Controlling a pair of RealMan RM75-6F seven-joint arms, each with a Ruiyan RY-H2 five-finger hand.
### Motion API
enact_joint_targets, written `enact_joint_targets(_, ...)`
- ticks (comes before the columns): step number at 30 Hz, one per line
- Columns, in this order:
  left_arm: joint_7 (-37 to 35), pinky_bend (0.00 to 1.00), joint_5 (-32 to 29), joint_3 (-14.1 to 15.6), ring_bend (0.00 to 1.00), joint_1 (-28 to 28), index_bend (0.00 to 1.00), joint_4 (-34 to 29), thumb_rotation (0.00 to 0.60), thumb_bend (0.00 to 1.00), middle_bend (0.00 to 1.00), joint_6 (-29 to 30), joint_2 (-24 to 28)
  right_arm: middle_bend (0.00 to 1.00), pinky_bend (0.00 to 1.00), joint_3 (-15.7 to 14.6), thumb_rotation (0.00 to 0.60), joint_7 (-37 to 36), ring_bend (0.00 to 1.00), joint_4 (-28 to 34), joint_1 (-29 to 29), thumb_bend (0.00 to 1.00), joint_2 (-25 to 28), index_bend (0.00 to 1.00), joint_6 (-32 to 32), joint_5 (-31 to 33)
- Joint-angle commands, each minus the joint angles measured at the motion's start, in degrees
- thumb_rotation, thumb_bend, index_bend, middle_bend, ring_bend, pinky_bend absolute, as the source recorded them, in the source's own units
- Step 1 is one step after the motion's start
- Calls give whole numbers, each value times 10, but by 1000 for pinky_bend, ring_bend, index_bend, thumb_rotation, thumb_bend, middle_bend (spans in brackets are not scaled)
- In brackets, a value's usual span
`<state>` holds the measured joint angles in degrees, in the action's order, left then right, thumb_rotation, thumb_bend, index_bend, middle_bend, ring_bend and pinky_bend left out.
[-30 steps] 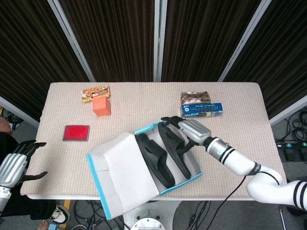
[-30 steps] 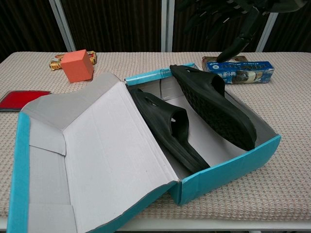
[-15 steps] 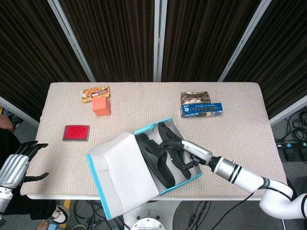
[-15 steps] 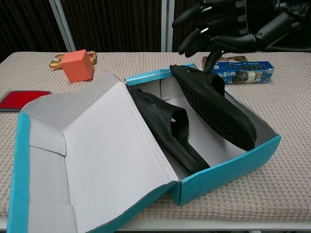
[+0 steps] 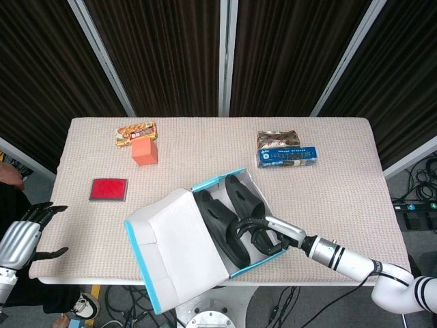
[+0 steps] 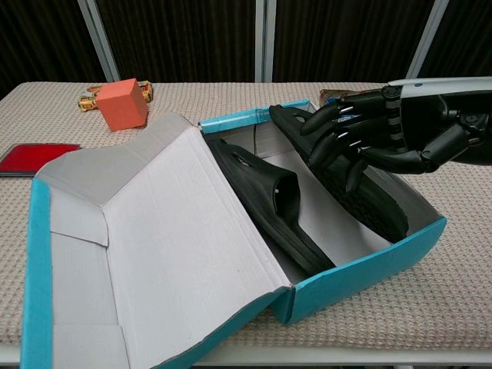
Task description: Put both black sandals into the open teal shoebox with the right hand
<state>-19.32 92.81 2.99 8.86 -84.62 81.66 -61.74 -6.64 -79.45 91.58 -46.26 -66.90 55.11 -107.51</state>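
No writing is legible on the blue snack box (image 5: 287, 157) or the wrappers. Both black sandals (image 6: 265, 200) lie inside the open teal shoebox (image 6: 369, 269), the right sandal (image 6: 361, 196) tilted against the box wall. The right hand (image 6: 369, 142) hovers directly over it, fingers (image 6: 330, 146) spread and curved downward, grasping nothing. The left hand (image 5: 20, 236) hangs off the table's edge, fingers apart and empty.

The table with its beige woven cloth (image 5: 341, 198) carries the open teal cardboard shoebox (image 5: 205, 236) under the right hand (image 5: 263, 231). Farther beyond that hand lie a blue biscuit packet (image 5: 287, 157) and brown foil snack bag (image 5: 278, 140); well to its left, an orange cube (image 5: 145, 152), striped snack pack (image 5: 135, 132), and flat red case (image 5: 109, 189).
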Motion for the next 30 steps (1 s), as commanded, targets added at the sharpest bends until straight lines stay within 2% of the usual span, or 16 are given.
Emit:
enact_joint_targets(1, 0, 139, 0, 0, 113, 0, 192, 1, 600, 21, 236, -1, 0, 318, 386, -9, 600, -10, 224, -13, -3, 469, -10, 243, 6, 5)
enact_joint_targets(17, -4, 139, 0, 2, 113, 0, 192, 8, 600, 21, 235, -3, -2, 322, 390, -41, 600, -27, 228, -65, -16, 509, -48, 249, 16, 28)
enact_joint_targets(25, -3, 139, 1, 2, 113, 1, 192, 5, 600, 22, 235, -1, 0, 322, 390, -43, 600, -40, 228, -43, -27, 485, -29, 249, 53, 17)
enact_joint_targets(30, -2, 139, 3, 2, 113, 2, 192, 4, 600, 22, 235, -1, 0, 325, 391, -25, 600, -25, 228, -24, -30, 467, -6, 249, 80, 30)
